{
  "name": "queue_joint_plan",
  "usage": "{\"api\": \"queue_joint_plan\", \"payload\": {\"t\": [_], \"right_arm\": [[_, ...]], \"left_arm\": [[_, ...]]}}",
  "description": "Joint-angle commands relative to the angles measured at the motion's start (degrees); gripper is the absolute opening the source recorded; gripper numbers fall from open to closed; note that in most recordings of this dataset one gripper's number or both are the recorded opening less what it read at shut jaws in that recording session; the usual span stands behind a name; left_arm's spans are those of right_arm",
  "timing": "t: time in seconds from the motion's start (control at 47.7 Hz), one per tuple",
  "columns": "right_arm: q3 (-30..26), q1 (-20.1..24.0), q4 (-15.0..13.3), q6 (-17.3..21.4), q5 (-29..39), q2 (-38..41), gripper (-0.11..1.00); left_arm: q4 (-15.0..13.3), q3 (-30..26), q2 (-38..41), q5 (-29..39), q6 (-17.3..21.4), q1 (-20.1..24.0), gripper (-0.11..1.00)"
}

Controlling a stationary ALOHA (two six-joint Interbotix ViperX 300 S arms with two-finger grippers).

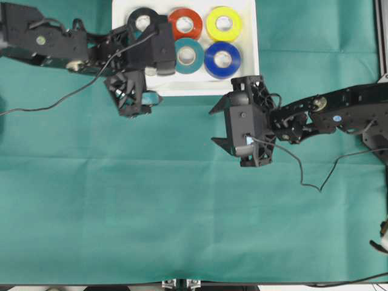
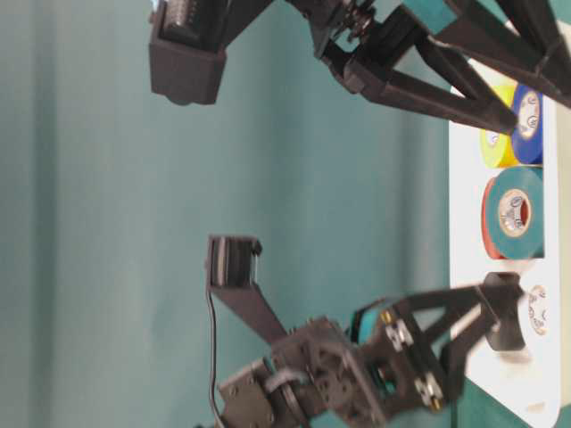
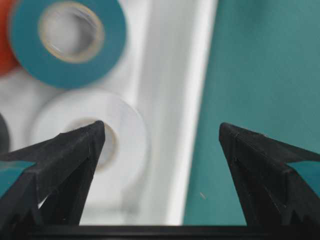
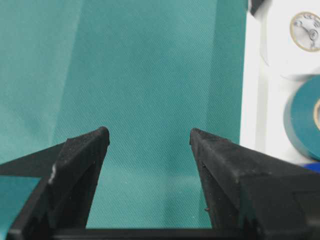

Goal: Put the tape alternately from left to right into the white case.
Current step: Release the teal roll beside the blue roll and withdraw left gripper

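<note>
The white case lies at the top centre of the green cloth. In it I see the black, orange-red, yellow, teal and blue tape rolls. The white roll lies in the case's near left corner, hidden overhead by my left arm. My left gripper is open and empty; one finger is over the white roll, the other beyond the case rim. My right gripper hangs open and empty over bare cloth just in front of the case.
The right arm's cable loops over the cloth at the right. Another cable trails off to the left from the left arm. A metal frame runs along the right edge. The green cloth covers the table.
</note>
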Motion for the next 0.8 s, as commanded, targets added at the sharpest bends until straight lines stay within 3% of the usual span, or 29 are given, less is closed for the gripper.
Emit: {"api": "queue_joint_plan", "payload": {"t": [0.0,0.461,0.775], "right_arm": [[-1.05,0.18,0.00,0.09,0.09,-0.62,0.74],[-1.05,0.18,0.00,0.09,0.18,-0.62,0.74],[-0.79,0.18,0.35,0.18,0.09,-0.62,0.74]], "left_arm": [[-0.18,0.44,-2.81,-0.26,0.00,-1.23,0.70],[-0.18,4.66,-6.42,-0.26,-0.09,-8.88,0.70],[-0.18,5.54,-6.42,-0.26,-0.09,-9.67,0.70]]}}
